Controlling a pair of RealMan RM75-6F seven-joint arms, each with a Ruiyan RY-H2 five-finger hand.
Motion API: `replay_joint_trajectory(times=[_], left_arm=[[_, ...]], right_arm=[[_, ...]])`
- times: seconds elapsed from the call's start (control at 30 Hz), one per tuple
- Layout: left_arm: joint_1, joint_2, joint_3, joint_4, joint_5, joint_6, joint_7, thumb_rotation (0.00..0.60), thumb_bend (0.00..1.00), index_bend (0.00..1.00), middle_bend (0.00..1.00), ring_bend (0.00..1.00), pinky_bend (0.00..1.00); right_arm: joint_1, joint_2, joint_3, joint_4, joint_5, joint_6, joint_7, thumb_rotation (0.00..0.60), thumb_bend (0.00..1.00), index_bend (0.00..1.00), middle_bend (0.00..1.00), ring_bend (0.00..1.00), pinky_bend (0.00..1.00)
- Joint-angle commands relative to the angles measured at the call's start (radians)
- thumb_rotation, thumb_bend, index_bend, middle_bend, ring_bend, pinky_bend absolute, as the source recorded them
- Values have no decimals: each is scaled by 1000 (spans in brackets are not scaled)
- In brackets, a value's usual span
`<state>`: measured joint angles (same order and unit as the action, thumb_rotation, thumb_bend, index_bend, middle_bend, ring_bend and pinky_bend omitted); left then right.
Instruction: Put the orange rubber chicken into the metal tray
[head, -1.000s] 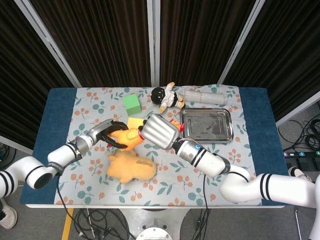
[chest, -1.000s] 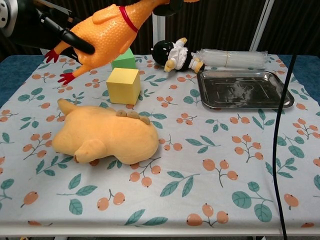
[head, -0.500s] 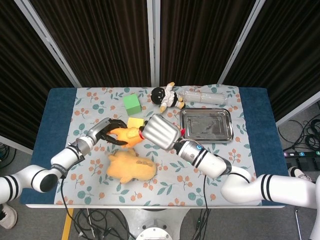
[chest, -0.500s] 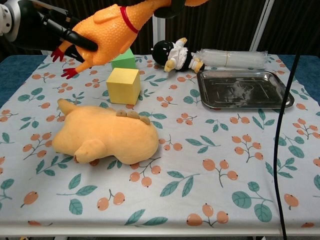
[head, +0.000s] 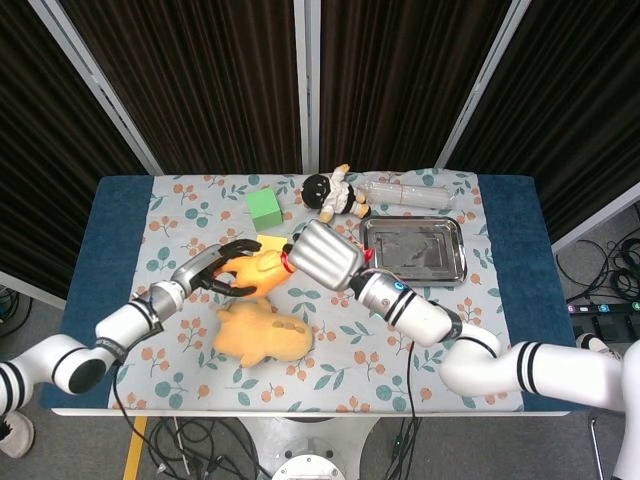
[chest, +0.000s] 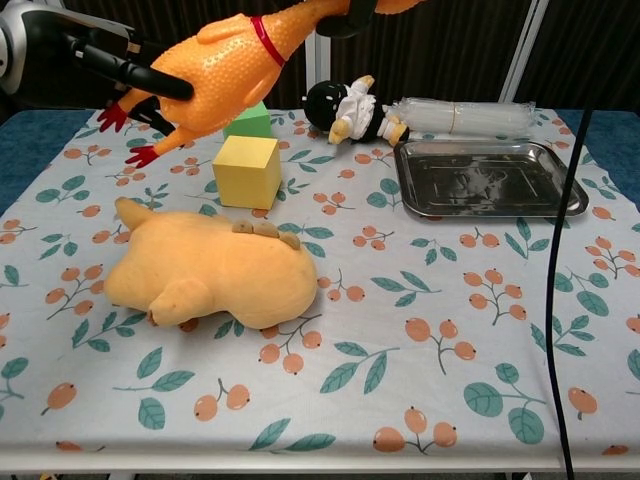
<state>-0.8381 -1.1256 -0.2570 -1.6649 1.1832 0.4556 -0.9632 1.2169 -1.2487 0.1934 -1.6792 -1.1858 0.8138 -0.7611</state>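
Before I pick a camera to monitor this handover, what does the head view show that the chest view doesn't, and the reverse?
Only the head view shows both arms whole and the back of the right hand covering the chicken's head end. Only the chest view shows the chicken's red feet and the air between the orange rubber chicken and the table. Both show the left hand on the chicken's tail end, the bare metal tray, the yellow plush, the yellow cube, the green cube, the doll and the plastic roll.
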Motion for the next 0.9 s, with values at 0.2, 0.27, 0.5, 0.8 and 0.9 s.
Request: replay_joint_trajectory(times=[0.2,0.27,0.5,0.8,0.9], left_arm=[[27,-1,-27,6,106,-10,-42,600,326,165,144,124,308],[28,3,-31,2,123,-14,-54,600,318,165,144,124,308],[14,18,-44,-15,162,-39,-96,600,302,175,158,124,308],[-8,19,-42,-9,153,-62,-84,590,297,185,176,125,308],[-10,16,-39,-5,141,-61,-71,600,296,201,193,137,318]], right_arm=[[10,-15,-6,21,0,-4,-10,600,402,1000,821,785,1000],[13,-20,-5,26,6,-2,-17,600,402,1000,821,785,1000],[25,-37,-2,32,34,-3,-34,600,402,1000,821,785,1000],[36,-45,2,36,65,6,-53,600,402,1000,823,785,1000],[35,-47,1,29,65,15,-52,600,402,1000,823,785,1000]])
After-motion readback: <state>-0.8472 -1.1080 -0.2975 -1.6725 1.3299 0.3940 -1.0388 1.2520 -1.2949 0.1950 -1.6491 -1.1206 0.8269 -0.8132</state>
